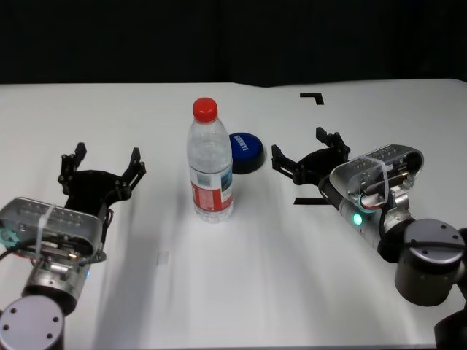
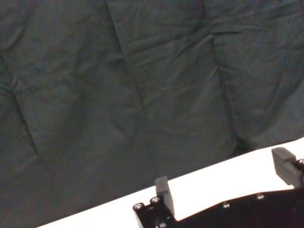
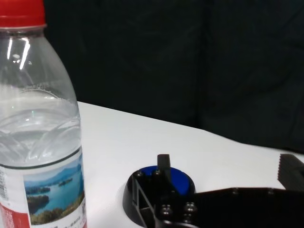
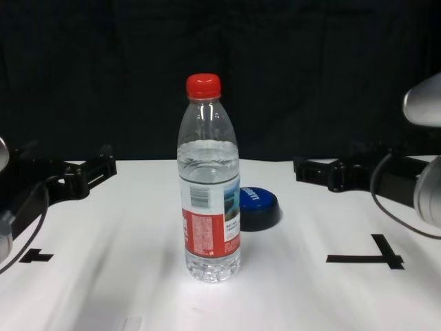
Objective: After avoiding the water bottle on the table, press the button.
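Water bottle (image 1: 210,164) stands upright near the middle of the white tabletop (image 1: 241,292), red cap (image 1: 205,109) on, clear water filling most of it, red-white-blue label around the lower half. The button (image 1: 244,152) sits on the tabletop just behind the bottle and slightly to the robot's right; in the chest view the bottle's body overlaps its left edge. Blue dome with small white lettering, black base. Whether bottle and button touch cannot be told.

Right gripper (image 1: 309,157) hovers to the right of the button, near it but apart, fingers spread wide and pointing toward the bottle-button area. Nothing is between the fingers. In the right wrist view the button appears just beyond one fingertip, with the bottle large to one side.

Left gripper (image 1: 103,169) is well to the left of the bottle, also spread and holding nothing. Its wrist view shows only the tabletop's far edge and a dark cloth backdrop (image 2: 142,85).

Black tape marks: a corner (image 1: 313,96) at the far right of the tabletop, a T (image 4: 365,258) near the right arm, and another mark (image 4: 36,257) near the left arm.
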